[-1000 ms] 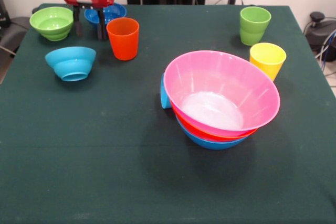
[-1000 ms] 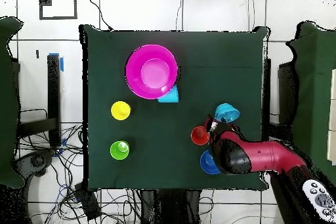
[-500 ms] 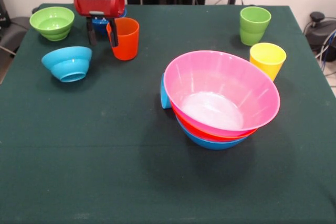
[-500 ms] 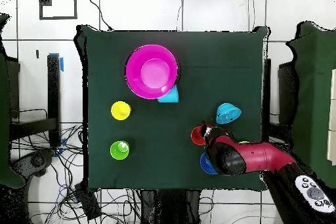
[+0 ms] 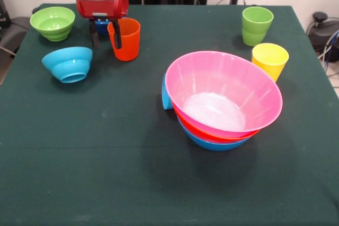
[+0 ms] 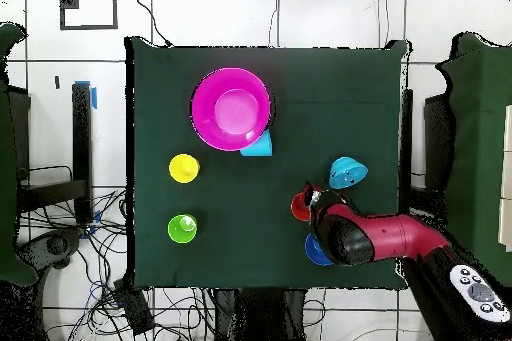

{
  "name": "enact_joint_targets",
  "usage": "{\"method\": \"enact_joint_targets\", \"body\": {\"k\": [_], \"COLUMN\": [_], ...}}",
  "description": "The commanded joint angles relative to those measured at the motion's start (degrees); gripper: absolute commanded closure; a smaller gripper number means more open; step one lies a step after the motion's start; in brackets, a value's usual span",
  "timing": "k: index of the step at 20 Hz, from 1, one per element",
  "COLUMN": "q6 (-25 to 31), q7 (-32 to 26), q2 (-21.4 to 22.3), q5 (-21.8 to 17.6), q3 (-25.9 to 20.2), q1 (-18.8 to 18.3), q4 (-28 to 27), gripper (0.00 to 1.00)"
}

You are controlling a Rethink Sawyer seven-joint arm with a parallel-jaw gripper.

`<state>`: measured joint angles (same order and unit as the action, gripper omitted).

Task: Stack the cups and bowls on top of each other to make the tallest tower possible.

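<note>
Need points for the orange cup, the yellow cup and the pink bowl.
orange cup (image 5: pixel 126 43): front view, on its outer side wall.
yellow cup (image 5: pixel 269 60): front view, on its near wall below the rim.
pink bowl (image 6: pixel 231 109): overhead view, on its inside bottom.

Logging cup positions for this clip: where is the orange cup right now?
In the front view the orange cup stands upright left of centre, right of the gripper, with the light blue bowl lying nearer the camera, to its left.

Tower (image 5: pixel 222 99) right of table's (image 5: pixel 106 173) centre. Tipped cup (image 5: pixel 166 95) touching tower's left side. Near cup (image 5: pixel 270 59) just behind tower's right; far cup (image 5: pixel 257 25) behind that. Lone cup (image 5: pixel 126 39) behind tower, well left; gripper (image 5: pixel 105 34) at its left rim. Overturned bowl (image 5: pixel 69 63), upright bowl (image 5: pixel 52 23) farther left.
</note>
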<state>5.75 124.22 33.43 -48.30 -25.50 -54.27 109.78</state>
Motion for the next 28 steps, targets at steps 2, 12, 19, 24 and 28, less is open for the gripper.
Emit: {"method": "enact_joint_targets", "body": {"k": [2, 12, 19, 24, 28], "q6": [8.7, 8.7, 11.3, 12.7, 11.2], "q7": [-20.1, -19.6, -20.7, -16.6, -11.3], "q2": [-3.3, -2.4, -3.4, 2.3, 6.0], "q5": [-5.3, -12.3, -12.5, -9.6, -7.3], "q3": [-18.6, -20.8, -23.2, -23.7, -24.5], "q1": [-9.1, -10.0, -11.5, -11.7, -12.6], "q4": [-1.2, -2.5, -3.1, 1.7, 7.2], "gripper": [0.0, 0.0, 0.0, 0.0, 0.0]}}
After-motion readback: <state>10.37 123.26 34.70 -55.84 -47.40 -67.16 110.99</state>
